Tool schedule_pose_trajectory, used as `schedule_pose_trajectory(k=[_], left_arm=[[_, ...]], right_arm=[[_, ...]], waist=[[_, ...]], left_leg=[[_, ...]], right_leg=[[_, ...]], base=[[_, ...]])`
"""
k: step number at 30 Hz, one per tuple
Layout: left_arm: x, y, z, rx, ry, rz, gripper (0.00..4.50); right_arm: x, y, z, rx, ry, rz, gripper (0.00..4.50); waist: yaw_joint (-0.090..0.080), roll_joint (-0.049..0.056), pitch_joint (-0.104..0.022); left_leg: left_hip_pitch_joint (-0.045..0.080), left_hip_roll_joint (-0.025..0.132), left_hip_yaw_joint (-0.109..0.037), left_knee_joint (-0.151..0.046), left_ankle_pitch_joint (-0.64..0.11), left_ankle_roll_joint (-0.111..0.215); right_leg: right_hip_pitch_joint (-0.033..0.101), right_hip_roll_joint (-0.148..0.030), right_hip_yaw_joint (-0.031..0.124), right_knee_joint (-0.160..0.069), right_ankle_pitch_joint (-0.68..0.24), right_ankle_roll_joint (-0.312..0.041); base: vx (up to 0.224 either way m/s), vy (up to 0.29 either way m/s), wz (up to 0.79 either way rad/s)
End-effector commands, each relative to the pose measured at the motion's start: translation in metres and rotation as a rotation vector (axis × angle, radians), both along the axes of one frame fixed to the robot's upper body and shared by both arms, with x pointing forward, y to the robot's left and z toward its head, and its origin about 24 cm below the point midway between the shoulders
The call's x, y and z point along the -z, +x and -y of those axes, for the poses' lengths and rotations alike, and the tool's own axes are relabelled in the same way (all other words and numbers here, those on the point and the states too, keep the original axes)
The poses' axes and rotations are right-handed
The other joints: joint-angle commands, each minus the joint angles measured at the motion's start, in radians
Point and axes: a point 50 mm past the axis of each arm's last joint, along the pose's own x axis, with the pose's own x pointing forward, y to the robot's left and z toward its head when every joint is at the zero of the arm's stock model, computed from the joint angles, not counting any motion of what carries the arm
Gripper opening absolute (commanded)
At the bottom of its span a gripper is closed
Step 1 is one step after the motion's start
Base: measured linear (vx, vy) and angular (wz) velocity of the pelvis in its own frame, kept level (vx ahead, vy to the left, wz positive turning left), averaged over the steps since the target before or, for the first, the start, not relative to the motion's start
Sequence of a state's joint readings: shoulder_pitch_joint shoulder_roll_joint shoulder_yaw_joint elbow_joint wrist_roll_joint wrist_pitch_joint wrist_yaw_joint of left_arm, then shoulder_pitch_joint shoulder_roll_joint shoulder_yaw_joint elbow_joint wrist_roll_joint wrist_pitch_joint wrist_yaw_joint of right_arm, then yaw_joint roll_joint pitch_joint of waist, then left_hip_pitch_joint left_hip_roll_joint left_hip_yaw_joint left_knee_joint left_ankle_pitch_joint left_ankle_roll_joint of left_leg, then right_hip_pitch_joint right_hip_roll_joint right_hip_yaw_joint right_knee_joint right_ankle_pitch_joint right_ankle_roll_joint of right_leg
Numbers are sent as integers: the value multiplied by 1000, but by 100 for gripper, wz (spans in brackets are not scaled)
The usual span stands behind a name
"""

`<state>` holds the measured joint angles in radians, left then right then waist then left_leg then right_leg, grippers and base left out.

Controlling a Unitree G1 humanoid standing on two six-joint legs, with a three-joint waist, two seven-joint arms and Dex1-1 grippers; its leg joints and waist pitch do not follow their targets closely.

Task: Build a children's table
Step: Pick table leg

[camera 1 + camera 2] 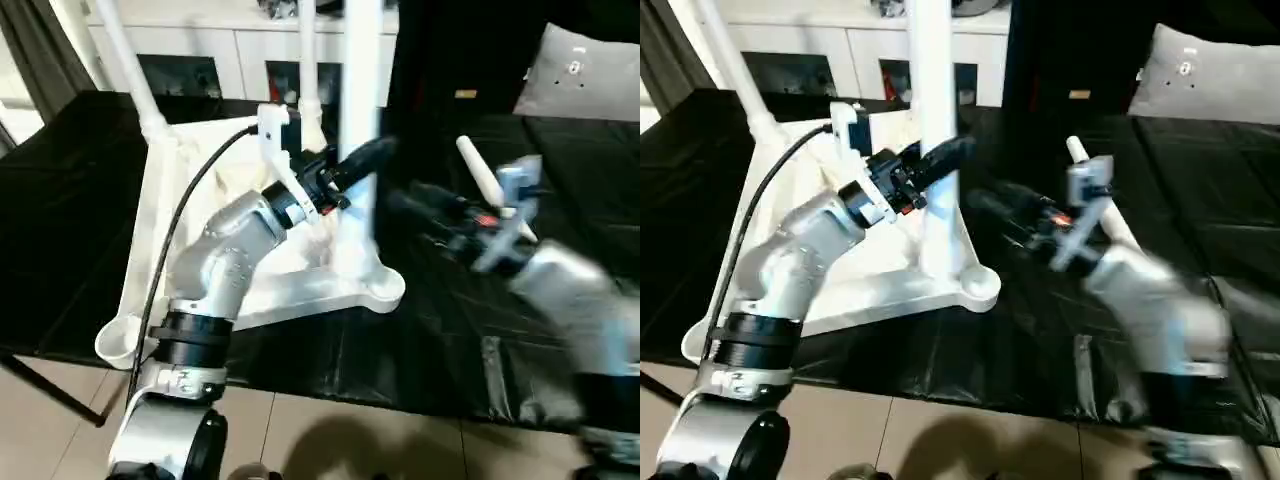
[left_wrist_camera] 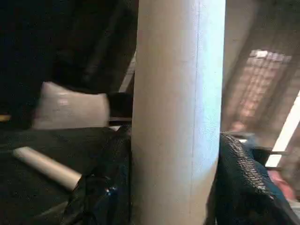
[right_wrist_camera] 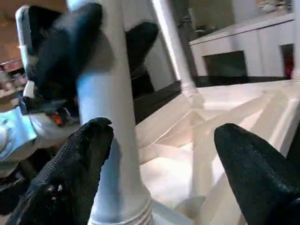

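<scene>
Centre frame, our left gripper (image 1: 362,160) clamps an upright leg (image 1: 361,120) of the overturned table (image 1: 290,285). Our right gripper (image 3: 161,154) stands open beside it.

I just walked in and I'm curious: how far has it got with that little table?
Past halfway, it seems. Done: the far-left leg and far-right leg stand in the upturned top. In hand: the left claw grips a third leg upright at a near corner; the right claw is open beside it. Left: the fourth leg, lying loose, and the empty socket.
</scene>
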<state>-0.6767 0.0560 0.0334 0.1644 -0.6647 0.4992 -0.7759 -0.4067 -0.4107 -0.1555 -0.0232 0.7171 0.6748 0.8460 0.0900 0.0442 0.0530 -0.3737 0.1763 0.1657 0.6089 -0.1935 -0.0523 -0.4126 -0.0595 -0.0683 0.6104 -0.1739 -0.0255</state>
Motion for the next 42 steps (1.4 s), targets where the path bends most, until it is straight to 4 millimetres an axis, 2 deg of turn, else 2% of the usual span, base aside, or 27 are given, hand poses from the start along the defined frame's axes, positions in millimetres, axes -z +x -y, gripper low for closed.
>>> schedule_pose_trajectory(k=[1,5,12,17,25,29,41,42], left_arm=[[-11,-10,1,126,-50,26,187],[-14,-17,2,216,-64,29,187],[-14,-21,4,262,-43,31,187],[-12,-26,7,292,-18,48,187],[-10,-39,14,397,6,124,187],[-11,-40,16,412,5,134,187],[-6,-41,22,406,48,168,187],[-6,-41,22,404,52,173,187]], right_arm=[[-8,-5,-2,-99,16,12,386],[-13,-12,-5,-205,4,17,386],[-10,-16,-11,-299,-45,9,386],[-7,-17,-18,-330,-60,8,386],[-6,-20,-26,-447,-113,29,386],[-6,-20,-26,-477,-133,37,386],[-1,-23,-33,-553,-180,24,386],[0,-23,-33,-560,-182,23,369]], waist=[[7,-18,-71],[9,-17,-70],[9,-18,-70],[9,-18,-72],[9,-18,-68],[7,-18,-67],[6,-20,-69],[6,-20,-69]], left_leg=[[0,34,-7,-57,-89,76],[2,34,-7,-57,-96,76],[0,34,-8,-57,-89,73],[-1,35,-9,-57,-83,69],[1,37,-10,-60,-108,61],[2,36,-9,-59,-115,60],[0,37,-10,-58,-104,66],[0,37,-10,-58,-104,67]], right_leg=[[70,-72,43,-85,-275,-162],[69,-69,41,-86,-292,-152],[69,-68,40,-89,-309,-133],[69,-69,42,-85,-287,-143],[69,-71,43,-89,-321,-135],[68,-71,43,-93,-347,-127],[70,-70,43,-89,-330,-130],[70,-70,43,-90,-331,-130]], base=[[0,0,0],[0,0,0],[0,0,0],[0,0,0],[0,0,0],[0,0,0],[0,0,0],[0,0,0]])
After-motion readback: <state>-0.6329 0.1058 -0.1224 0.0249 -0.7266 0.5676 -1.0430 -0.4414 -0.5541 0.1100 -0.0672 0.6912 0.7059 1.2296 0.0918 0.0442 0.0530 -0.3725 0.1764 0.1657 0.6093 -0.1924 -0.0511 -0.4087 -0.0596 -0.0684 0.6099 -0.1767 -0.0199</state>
